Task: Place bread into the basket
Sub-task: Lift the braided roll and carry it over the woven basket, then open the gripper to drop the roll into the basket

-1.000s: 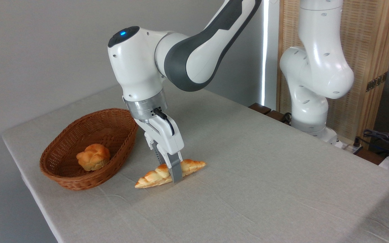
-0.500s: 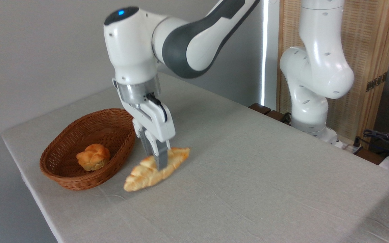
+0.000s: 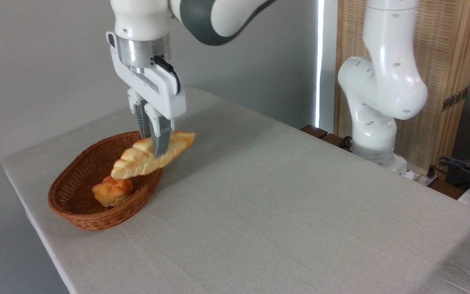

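The gripper (image 3: 155,141) fingers (image 3: 160,136) clamp the braided loaf (image 3: 151,156) near its middle, tilted in the air above the wicker basket (image 3: 96,216) edge, so a release here could drop it onto the rim or tabletop (image 3: 280,204).

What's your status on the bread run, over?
Gripper shut on the loaf, loaf lifted clear of the table. Loaf tilted, hanging by the basket rim's right side. Small roll in basket; nothing blocking.
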`<state>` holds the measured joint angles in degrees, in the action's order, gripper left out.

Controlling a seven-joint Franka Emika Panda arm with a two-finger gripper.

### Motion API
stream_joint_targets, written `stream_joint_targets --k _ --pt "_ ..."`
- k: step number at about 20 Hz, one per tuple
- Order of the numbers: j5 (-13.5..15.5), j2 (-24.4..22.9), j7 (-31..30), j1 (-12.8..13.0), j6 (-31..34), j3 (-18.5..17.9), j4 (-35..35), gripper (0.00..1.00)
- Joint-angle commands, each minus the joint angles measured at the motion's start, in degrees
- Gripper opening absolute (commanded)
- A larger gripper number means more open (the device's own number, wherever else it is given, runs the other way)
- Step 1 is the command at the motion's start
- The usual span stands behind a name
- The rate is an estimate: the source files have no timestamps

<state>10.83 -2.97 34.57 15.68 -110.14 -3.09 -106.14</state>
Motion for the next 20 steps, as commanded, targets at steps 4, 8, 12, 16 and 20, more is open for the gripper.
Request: stream_joint_targets --k 4,8,12,16,20 --pt "6.31 3.40 -12.04 0.05 -9.02 6.68 1.03 0.95" --pt "6.48 5.69 -15.76 0.05 -13.00 9.15 0.85 1.00" --pt "6.31 6.39 -15.76 0.05 -13.00 9.33 0.85 1.00" --pt "5.60 5.78 -15.14 -0.03 -12.48 8.72 0.94 1.00" --pt "-5.96 3.58 -13.22 -0.82 -4.68 7.67 0.94 1.00"
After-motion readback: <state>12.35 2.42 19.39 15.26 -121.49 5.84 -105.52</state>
